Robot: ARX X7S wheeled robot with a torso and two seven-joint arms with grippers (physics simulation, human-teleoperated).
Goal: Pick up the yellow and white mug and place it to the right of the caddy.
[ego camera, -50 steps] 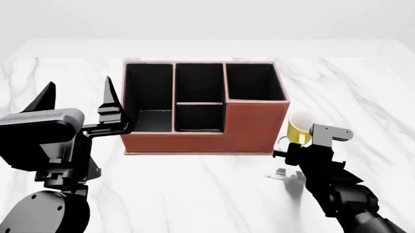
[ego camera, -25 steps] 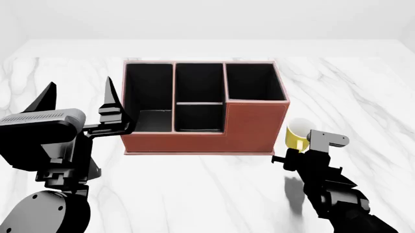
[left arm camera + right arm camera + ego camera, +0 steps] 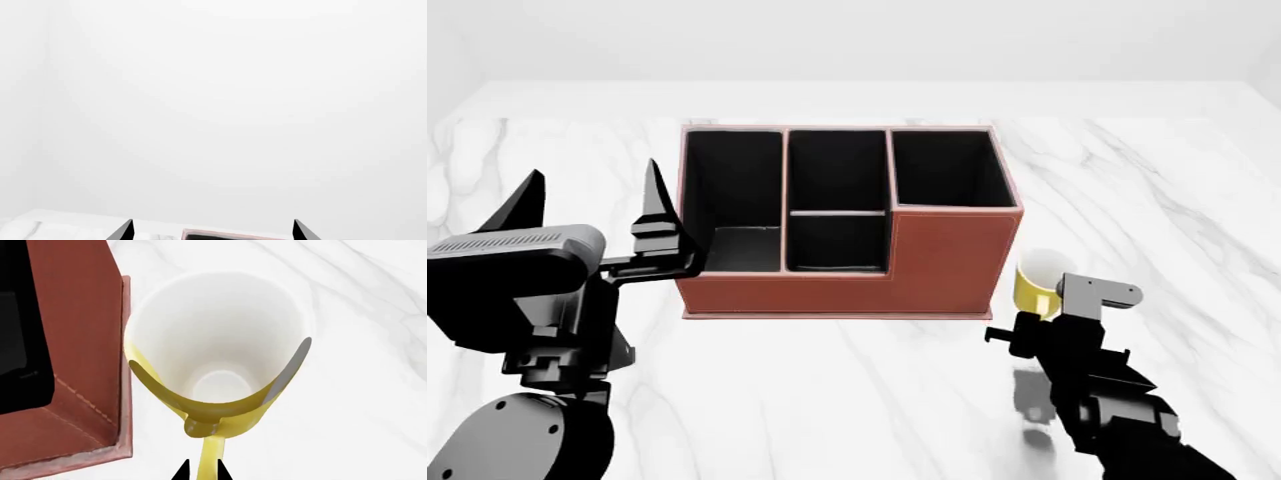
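Note:
The yellow and white mug is just right of the caddy, close to its tall corner section. My right gripper is shut on the mug's yellow handle. The right wrist view looks down into the mug's white inside, with the caddy's reddish-brown wall right beside it. I cannot tell whether the mug rests on the table. My left gripper is open and empty, raised left of the caddy. In the left wrist view its fingertips frame the caddy's rim.
The white marble table runs around the caddy on all sides. My right arm casts a shadow on the table near its front right. A plain white wall stands behind.
My right gripper has carried the mug downward and slightly nearer beside the caddy's right wall. The left arm has barely moved.

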